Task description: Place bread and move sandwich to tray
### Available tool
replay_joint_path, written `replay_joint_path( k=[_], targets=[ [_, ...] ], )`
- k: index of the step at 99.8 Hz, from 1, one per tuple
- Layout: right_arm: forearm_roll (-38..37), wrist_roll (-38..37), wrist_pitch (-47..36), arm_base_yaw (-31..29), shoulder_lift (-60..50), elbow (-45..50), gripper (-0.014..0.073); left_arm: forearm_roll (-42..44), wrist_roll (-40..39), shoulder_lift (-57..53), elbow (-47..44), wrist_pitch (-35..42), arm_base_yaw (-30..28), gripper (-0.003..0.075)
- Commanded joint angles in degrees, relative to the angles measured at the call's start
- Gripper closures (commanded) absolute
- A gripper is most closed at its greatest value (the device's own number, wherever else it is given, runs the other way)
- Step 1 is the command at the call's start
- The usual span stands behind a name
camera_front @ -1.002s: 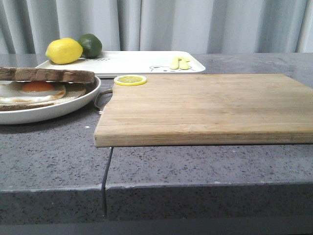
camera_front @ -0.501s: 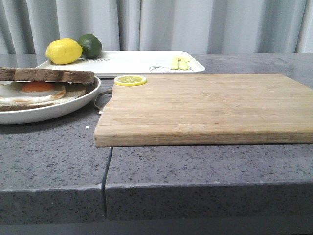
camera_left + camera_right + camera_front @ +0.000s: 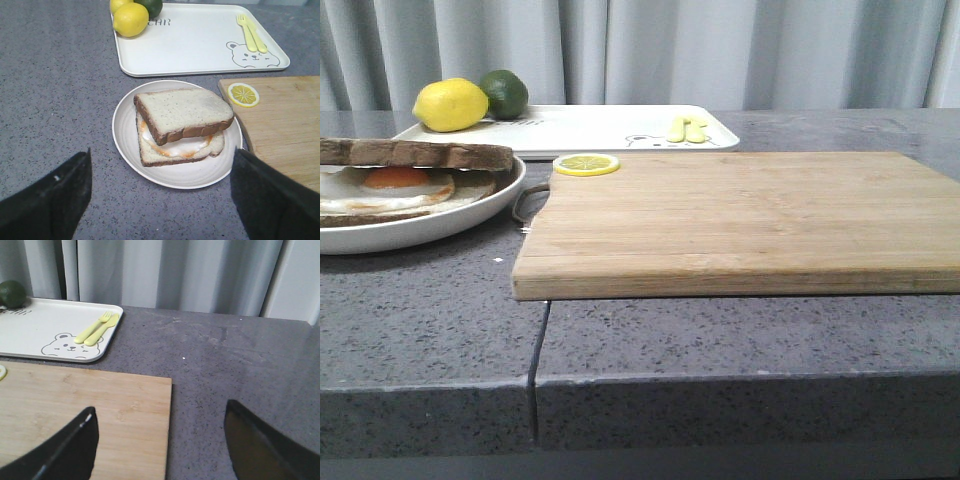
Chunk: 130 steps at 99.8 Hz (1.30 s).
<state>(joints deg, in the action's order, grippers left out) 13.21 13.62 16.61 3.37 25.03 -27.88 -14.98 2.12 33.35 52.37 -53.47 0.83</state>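
Left gripper (image 3: 160,200) spread wide & empty over the sandwich (image 3: 180,125), bread (image 3: 182,112) on top, on its plate (image 3: 125,135) w/ tray (image 3: 195,45) beyond; right gripper (image 3: 160,450) likewise agape, holding nothing (above cutting board (image 3: 100,405)); front view: sandwich left of board.

Matt wooden cutting board (image 3: 740,215) on speckled stone-like counter (image 3: 430,320)

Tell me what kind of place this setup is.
Probably a mock kitchen counter for food prep: a speckled grey stone-look worktop carries a wooden cutting board, an egg sandwich on a plate and a tray, with plain grey curtains behind.
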Motion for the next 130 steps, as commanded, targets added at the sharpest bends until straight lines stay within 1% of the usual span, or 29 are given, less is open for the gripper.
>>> replay_joint_path(
  k=[1,14,21,130],
  targets=[
    [-0.53,-0.8,-4.2,-0.47,-3.1,0.4,0.0063,-0.95,-0.57,0.65,2.01,3.82,0.44,0.0185],
    [-0.53,-0.97,-3.45,-0.47,-8.14,1.11,0.0063,-0.95,-0.57,0.65,2.01,3.82,0.44,0.0185],
    [-0.53,-0.97,-2.82,-0.47,-9.13,1.11,0.0064,-0.95,-0.57,0.65,2.01,3.82,0.44,0.0185],
    [-0.43,-0.97,-0.64,-0.47,-9.18,1.11,0.0064,-0.95,-0.57,0.65,2.01,3.82,0.44,0.0185]
  ],
)
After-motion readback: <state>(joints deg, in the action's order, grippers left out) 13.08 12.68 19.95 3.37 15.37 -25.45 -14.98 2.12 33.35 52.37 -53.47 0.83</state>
